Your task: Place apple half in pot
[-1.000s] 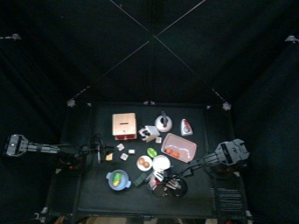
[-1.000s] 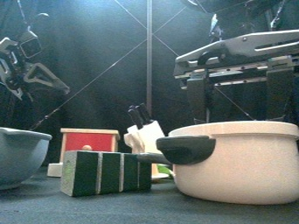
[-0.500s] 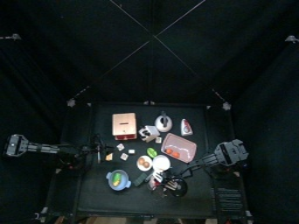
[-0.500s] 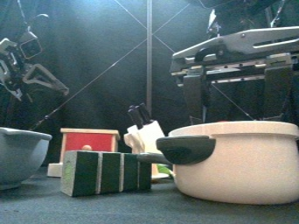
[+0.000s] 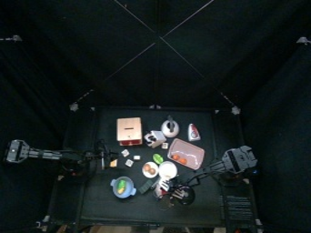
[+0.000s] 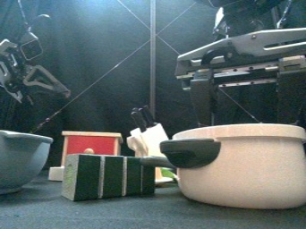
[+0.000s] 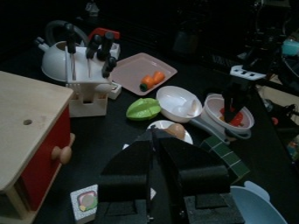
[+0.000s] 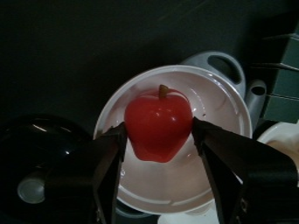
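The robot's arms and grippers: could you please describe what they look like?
Both arms are black. The right gripper has two broad, flat black fingers with squared edges, mounted under a wide grey-black bar in the front view. The left gripper has the same blocky black build, and the left arm shows thin black struts and cables.

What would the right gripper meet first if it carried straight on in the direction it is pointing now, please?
Probably the inside of the white pot. The right gripper, holding the apple half, points down into it; how far above it hangs is unclear.
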Tool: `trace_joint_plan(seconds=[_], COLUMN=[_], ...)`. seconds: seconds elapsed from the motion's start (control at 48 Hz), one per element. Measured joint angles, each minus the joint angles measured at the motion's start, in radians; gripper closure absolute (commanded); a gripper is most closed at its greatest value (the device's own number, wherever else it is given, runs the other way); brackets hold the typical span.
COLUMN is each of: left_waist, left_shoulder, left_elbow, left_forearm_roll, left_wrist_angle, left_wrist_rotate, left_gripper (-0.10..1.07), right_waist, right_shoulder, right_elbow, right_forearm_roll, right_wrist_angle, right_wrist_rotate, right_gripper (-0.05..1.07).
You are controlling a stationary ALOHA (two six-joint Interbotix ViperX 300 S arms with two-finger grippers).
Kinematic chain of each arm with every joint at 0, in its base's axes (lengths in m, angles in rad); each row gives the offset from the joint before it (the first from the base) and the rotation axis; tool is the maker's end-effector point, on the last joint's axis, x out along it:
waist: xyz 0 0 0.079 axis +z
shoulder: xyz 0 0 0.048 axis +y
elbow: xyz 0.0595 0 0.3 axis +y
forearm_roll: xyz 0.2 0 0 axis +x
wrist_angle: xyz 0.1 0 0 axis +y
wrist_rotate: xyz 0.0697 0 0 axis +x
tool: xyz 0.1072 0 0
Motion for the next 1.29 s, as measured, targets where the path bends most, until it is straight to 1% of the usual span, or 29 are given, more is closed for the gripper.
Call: trace_joint_plan(seconds=[0.5,0.833,1.021,1.292], left_waist=[0.000,0.000,0.000,0.000], left_shoulder=[0.000,0.000,-0.002,0.000], left_elbow=[0.008,0.011,0.012,0.011], left_forearm_roll=[-0.002,-0.002,-0.002,-0.002], left_wrist_angle=[0.000,0.000,0.000,0.000], left_wrist_rotate=[0.002,0.002,0.002,0.000], left_gripper=[0.48,0.48,0.48,0.48], right_waist=[-0.003,-0.005,-0.008,-0.009], right_shoulder=[0.015,0.018,0.020,0.018], right_elbow=[-0.002,-0.005,-0.018,-0.034], right_forearm_roll=[-0.008,0.006,0.017,0.040], right_wrist_angle=[0.000,0.002,0.014,0.034], right_wrist_rotate=[-0.002,-0.002,0.000,0.003], right_gripper=[0.41,0.39,0.35,0.26])
